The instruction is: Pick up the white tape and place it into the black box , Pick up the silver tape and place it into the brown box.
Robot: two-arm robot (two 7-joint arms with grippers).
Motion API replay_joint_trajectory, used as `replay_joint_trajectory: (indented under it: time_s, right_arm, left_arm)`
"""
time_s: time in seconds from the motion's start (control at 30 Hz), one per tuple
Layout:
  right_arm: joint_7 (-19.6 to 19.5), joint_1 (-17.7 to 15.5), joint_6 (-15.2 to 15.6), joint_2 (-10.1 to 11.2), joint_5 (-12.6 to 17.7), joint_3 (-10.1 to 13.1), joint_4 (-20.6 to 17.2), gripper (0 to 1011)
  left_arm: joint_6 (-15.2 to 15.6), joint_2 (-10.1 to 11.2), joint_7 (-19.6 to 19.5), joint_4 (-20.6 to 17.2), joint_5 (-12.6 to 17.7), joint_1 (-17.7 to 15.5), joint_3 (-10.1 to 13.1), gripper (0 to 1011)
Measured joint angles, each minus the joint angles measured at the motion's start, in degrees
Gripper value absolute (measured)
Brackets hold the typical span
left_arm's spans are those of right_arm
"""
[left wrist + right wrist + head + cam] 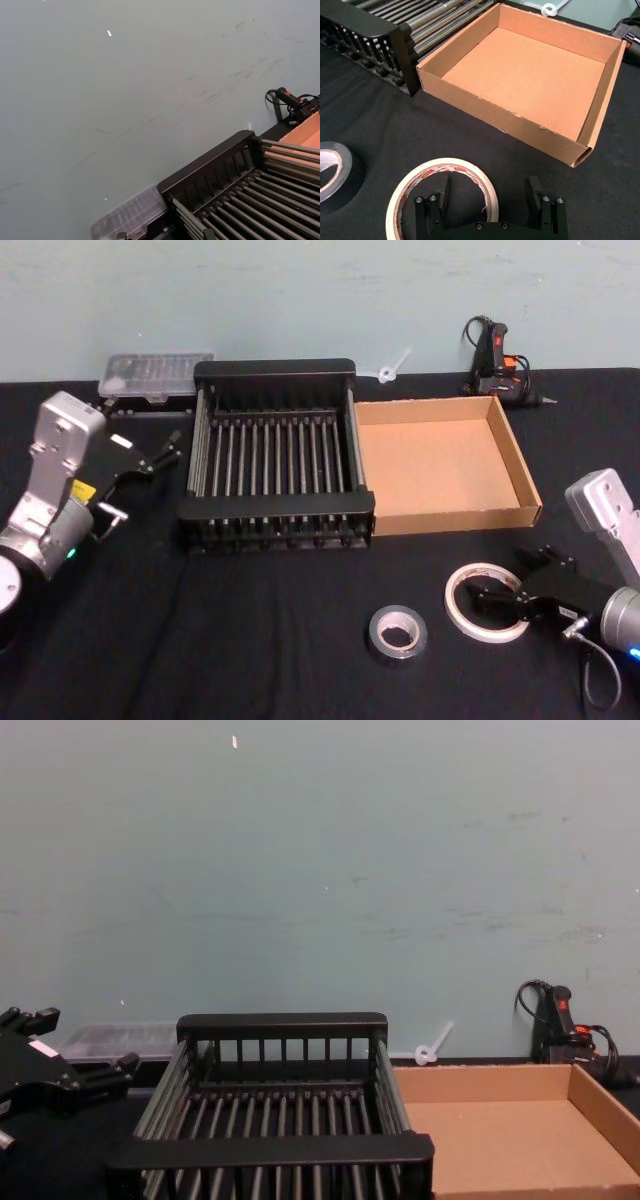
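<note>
The white tape [487,602] lies flat on the black cloth in front of the brown box [440,465]. My right gripper [503,578] is open and down at it. In the right wrist view one of the fingers [439,194] is inside the white tape [417,182] ring and the other stands outside, so my right gripper [487,195] straddles the rim. The silver tape [397,633] lies just left of it, also showing as the silver tape [332,167] by the wrist. The black box [275,470] stands left of the brown box, touching it. My left gripper [165,452] hangs open, left of the black box.
A clear plastic case [155,375] sits behind the black box's left corner. A glue gun [497,360] with its cord lies behind the brown box, and a small white plastic piece [390,368] lies by the wall. Bare black cloth spreads across the front left.
</note>
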Motion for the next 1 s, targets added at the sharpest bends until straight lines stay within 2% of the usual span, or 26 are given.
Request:
replay_joint_trajectory:
  time_s: [1.0]
  right_arm:
    - [0.3, 0.3, -0.7, -0.6, 0.1, 0.4, 1.1, 1002]
  left_arm:
    - [0.0, 0.0, 0.0, 0.0, 0.0, 0.0, 0.0, 1001]
